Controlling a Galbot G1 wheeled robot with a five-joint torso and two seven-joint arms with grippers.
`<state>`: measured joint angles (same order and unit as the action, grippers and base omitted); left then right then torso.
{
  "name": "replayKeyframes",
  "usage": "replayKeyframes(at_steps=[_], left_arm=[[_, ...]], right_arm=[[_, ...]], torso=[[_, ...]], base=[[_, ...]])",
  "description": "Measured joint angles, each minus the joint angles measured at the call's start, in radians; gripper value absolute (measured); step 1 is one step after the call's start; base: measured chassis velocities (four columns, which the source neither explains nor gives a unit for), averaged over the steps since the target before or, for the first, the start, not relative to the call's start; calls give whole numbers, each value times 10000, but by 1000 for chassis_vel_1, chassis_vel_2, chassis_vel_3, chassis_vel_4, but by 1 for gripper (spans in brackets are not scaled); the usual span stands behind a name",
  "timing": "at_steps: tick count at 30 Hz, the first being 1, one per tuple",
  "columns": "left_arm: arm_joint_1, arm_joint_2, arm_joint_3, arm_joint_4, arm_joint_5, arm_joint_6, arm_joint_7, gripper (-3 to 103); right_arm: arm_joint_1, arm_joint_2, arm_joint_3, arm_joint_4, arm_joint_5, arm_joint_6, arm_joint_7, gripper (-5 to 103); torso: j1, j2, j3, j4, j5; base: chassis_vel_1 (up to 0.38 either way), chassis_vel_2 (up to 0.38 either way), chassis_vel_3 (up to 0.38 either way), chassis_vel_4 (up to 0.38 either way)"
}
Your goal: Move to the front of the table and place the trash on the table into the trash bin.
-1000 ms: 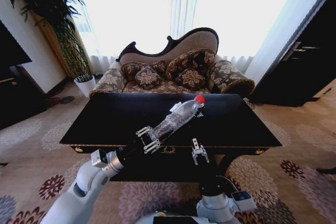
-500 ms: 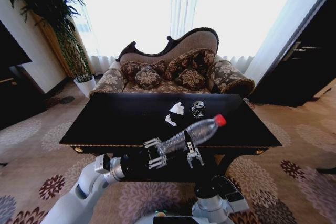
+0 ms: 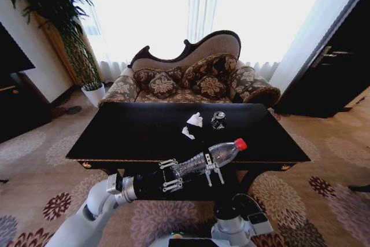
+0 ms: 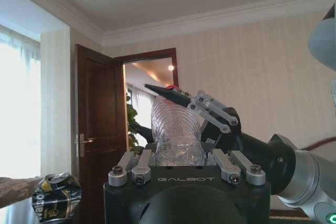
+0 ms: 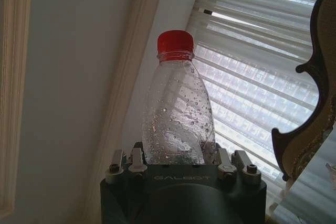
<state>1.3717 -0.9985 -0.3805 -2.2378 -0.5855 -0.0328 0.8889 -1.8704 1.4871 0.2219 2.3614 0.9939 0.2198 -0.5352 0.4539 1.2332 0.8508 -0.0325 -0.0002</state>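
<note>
Both hands grip one bottle (image 3: 217,153) at the worktop (image 3: 115,137) front: left hand (image 3: 172,173) pinching its base, right hand (image 3: 213,170) its body; handover underway, so one hand must let go before the can (image 3: 218,120) and tissue (image 3: 195,120) are picked.

Beyond both grippers (image 3: 193,173), the black table (image 3: 127,137) carries three things toward its far side: a crumpled tissue (image 3: 195,120), a crushed can (image 3: 218,120) just beside it, and a small paper scrap (image 3: 187,132) nearer the grippers.
</note>
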Motion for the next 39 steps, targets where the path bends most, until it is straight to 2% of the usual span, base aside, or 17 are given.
replayKeyframes(at_steps=[1, 3, 5, 8, 10, 12, 13, 15, 18, 21, 22, 25, 29, 32, 34, 35, 39], left_arm=[[0, 0, 0, 0, 0, 0, 0, 38], [122, -57, -88, -40, 159, -102, 6, 38], [181, -87, -114, -49, 224, -135, -5, 38], [313, -205, -194, -79, 459, -225, -95, 34], [352, -238, -226, -94, 479, -225, -119, 39], [429, -286, -306, -150, 484, -223, -148, 49], [458, -301, -344, -169, 482, -223, -161, 49], [559, -363, -501, -225, 463, -231, -178, 60], [650, -443, -682, -298, 444, -309, -174, 66], [973, -698, -1308, -570, 362, -526, 15, 82], [973, -698, -1308, -570, 362, -526, 15, 82], [1106, -1018, -1860, -794, -23, -568, 112, 97], [1145, -1237, -2303, -990, -546, -511, 78, 100], [1157, -1316, -2758, -1275, -1276, -335, 52, 100], [1155, -1319, -2802, -1319, -1371, -306, 52, 100], [1151, -1324, -2909, -1492, -1693, -190, 32, 100], [1156, -1343, -2997, -1684, -1919, -103, -90, 100]], right_arm=[[0, 0, 0, 0, 0, 0, 0, 54], [14, -21, 39, -42, -24, 39, -54, 47], [19, -35, 67, -59, -42, 47, -63, 47], [37, -63, 138, -75, -140, 86, -87, 37], [41, -68, 152, -76, -176, 111, -104, 34], [53, -86, 193, -86, -232, 155, -164, 31], [57, -96, 220, -93, -242, 181, -186, 28], [76, -131, 353, -93, -231, 282, -226, 27], [98, -165, 453, -92, -198, 308, -273, 27], [207, -273, 902, -148, -157, 363, -653, 27], [207, -273, 902, -148, -157, 363, -653, 27], [330, -420, 1445, -422, -261, 533, -1073, 27], [372, -519, 1794, -700, -473, 741, -1434, 27], [373, -617, 2083, -1094, -932, 1082, -2038, 27], [373, -628, 2105, -1168, -1089, 1150, -2110, 27], [368, -655, 2128, -1459, -1709, 1392, -2329, 27], [366, -660, 2109, -1903, -2675, 1722, -2502, 27]], torso=[[0, 0, 0, 0, 0], [0, 0, 0, 0, 0], [0, 0, 0, 1, 0], [0, 0, 0, 1, 0], [0, 0, 0, 0, 0], [0, 0, 0, 0, 0], [1, 0, 0, 0, 0], [0, 0, 0, 0, 0], [0, 0, 0, 0, 0], [0, -1, 0, 0, 1], [0, -1, 0, 0, 1], [0, -1, 0, 1, 0], [0, -1, 0, 0, 0], [0, 0, 0, 1, 1], [0, 0, 0, 1, 0], [0, 0, 0, 1, 0], [0, -1, 0, 0, 0]], base=[[0, 0, 0, 0], [0, 0, 0, 0], [0, 0, 0, 0], [0, 0, 0, 0], [0, 0, 0, 0], [0, 0, 0, 0], [0, 0, 0, 0], [0, 0, 0, 0], [0, 0, 0, 0], [0, 0, 0, 0], [0, 0, 0, 0], [0, 0, 0, 0], [0, 0, 0, 0], [0, 0, 0, 0], [0, 0, 0, 0], [0, 0, 0, 0], [0, 0, 0, 0]])
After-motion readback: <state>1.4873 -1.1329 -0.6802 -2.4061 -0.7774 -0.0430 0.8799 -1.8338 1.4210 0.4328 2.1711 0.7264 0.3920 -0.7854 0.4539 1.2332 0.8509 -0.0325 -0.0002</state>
